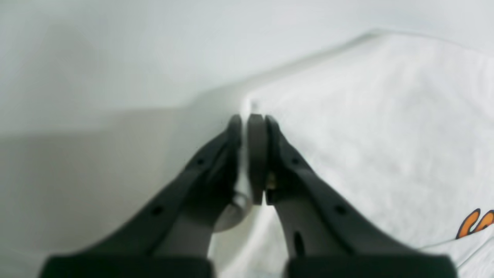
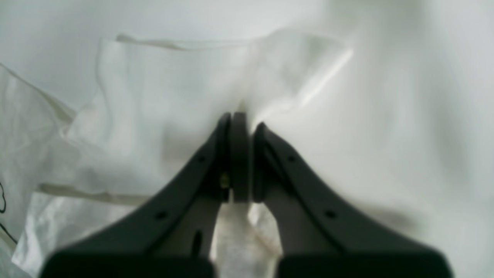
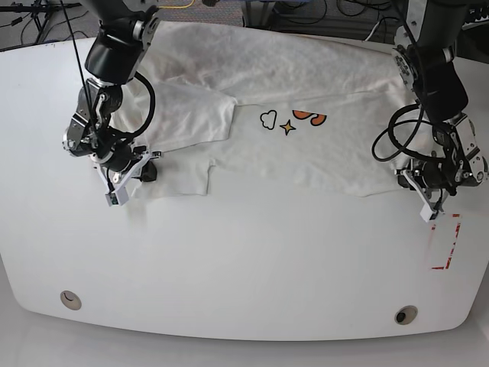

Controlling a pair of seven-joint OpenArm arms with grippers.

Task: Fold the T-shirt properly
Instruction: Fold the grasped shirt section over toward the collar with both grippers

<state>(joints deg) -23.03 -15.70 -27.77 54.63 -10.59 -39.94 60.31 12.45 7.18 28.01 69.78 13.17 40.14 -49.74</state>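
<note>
The white T-shirt (image 3: 321, 153) lies spread across the far half of the table, with a cloud, an orange star (image 3: 288, 128) and orange letters showing near its middle. One flap is folded over on the view's left. My left gripper (image 1: 251, 117) is shut on the T-shirt (image 1: 366, 116) at its edge, with a strip of white cloth pinched between the pads. In the base view this gripper (image 3: 409, 177) is at the shirt's right corner. My right gripper (image 2: 241, 117) is shut on a bunched fold of the T-shirt (image 2: 154, 116), at the shirt's lower left (image 3: 149, 170).
The white table (image 3: 244, 260) has a rounded front edge with two small round holes (image 3: 70, 299) (image 3: 406, 314). A red-marked rectangle (image 3: 445, 245) lies on the table near the left arm. Cables and equipment crowd the far edge behind the table.
</note>
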